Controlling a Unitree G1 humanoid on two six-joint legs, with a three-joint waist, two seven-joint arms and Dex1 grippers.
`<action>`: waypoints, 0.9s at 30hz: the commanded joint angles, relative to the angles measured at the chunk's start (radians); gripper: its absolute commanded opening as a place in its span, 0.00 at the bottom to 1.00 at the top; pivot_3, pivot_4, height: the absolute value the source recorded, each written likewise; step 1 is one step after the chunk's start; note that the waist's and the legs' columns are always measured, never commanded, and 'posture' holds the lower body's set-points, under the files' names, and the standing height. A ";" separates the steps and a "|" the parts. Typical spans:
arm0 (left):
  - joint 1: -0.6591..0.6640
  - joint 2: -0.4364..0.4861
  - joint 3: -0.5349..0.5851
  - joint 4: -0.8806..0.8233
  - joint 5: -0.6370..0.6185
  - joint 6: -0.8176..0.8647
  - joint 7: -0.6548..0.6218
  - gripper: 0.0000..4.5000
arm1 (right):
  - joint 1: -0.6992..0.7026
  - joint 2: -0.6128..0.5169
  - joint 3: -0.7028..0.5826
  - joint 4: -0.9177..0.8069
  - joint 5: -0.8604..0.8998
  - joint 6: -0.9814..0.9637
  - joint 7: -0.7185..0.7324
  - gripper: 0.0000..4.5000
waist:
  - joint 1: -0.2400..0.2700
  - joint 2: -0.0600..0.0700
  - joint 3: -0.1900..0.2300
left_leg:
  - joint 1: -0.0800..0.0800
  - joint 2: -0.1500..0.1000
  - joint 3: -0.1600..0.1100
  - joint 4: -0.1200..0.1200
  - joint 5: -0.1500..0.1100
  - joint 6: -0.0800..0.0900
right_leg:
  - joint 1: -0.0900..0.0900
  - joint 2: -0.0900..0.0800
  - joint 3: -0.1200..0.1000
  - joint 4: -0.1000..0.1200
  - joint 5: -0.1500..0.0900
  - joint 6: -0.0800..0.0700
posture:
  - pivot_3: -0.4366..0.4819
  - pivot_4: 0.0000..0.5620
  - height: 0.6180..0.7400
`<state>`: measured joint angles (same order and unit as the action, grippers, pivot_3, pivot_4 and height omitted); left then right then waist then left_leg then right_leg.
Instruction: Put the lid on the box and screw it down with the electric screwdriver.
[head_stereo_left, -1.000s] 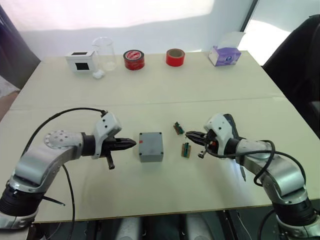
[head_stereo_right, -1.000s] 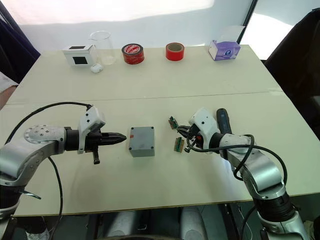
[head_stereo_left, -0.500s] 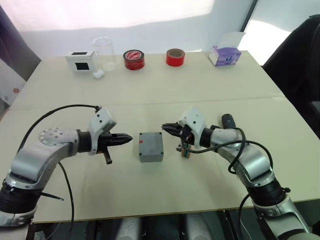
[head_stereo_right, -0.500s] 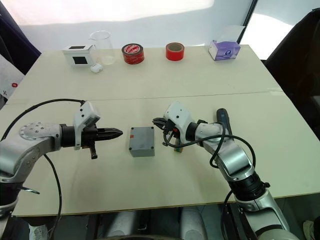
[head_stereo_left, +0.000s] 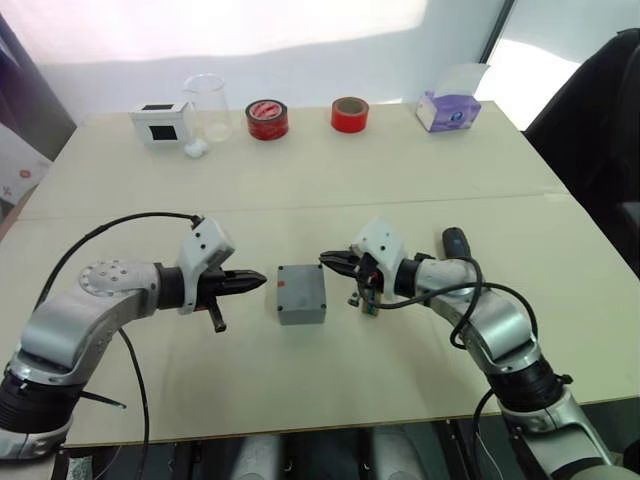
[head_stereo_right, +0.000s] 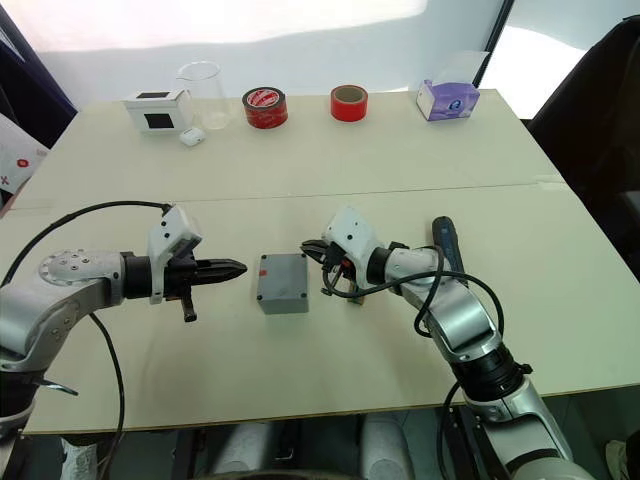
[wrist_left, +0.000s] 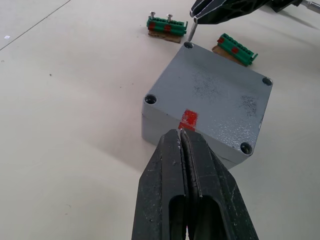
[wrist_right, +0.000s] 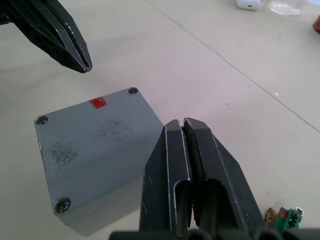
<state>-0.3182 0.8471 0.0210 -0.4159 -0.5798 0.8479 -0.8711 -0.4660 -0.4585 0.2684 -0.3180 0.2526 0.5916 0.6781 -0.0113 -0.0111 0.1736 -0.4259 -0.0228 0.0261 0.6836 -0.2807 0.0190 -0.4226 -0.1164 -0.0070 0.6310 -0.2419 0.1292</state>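
Grey box sits flat near the middle of the worktop, between the two grippers. Its upper face carries a screw hole at each visible corner and a small red mark by the edge facing the left gripper. The lid is already seated on it.

Left gripper points at the box from the robot's left, tip just short of the red-marked edge, not touching. Jaws pressed together, nothing held; the left wrist view shows the two black fingers closed flush.

Right gripper points at the box from the robot's right, tip just beside the far right corner of the box. Jaws likewise closed, a screw between them.

Electric screwdriver lies on the worktop behind the right forearm, untouched.

Two small green terminal blocks lie close to the box on the right gripper's side, partly hidden by that gripper in the head views.

Back row along the far edge: white box with black window, clear beaker, two red tape rolls, purple tissue box
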 joint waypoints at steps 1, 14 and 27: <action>-0.004 0.012 0.022 -0.027 -0.006 -0.005 0.000 0.00 | -0.010 0.008 -0.003 -0.013 -0.008 -0.011 0.002 0.00 | 0.000 0.000 0.000 | 0.000 0.000 0.000 0.000 0.000 0.000 | 0.000 0.000 0.000 0.000 0.000 0.000 | 0.48 0.27 1.00; -0.003 0.013 0.022 -0.025 -0.002 -0.007 0.001 0.00 | 0.003 0.007 0.002 -0.009 -0.024 -0.001 0.021 0.00 | 0.000 0.000 0.000 | 0.000 0.000 0.000 0.000 0.000 0.000 | 0.000 0.000 0.000 0.000 0.000 0.000 | 0.48 0.27 1.00; -0.012 0.002 0.016 -0.020 0.000 -0.013 0.009 0.00 | -0.012 0.009 0.018 0.049 -0.054 -0.018 0.034 0.12 | 0.000 0.000 0.000 | 0.000 0.000 0.000 0.000 0.000 0.000 | 0.000 0.000 0.000 0.000 0.000 0.000 | 0.48 0.27 1.00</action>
<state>-0.3185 0.8464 0.0208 -0.4144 -0.5782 0.8443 -0.8656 -0.4657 -0.4504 0.2885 -0.2671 0.2030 0.5889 0.7081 -0.0110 -0.0111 0.1736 -0.4259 -0.0229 0.0261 0.6836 -0.2807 0.0190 -0.4226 -0.1164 -0.0070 0.6310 -0.2419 0.1292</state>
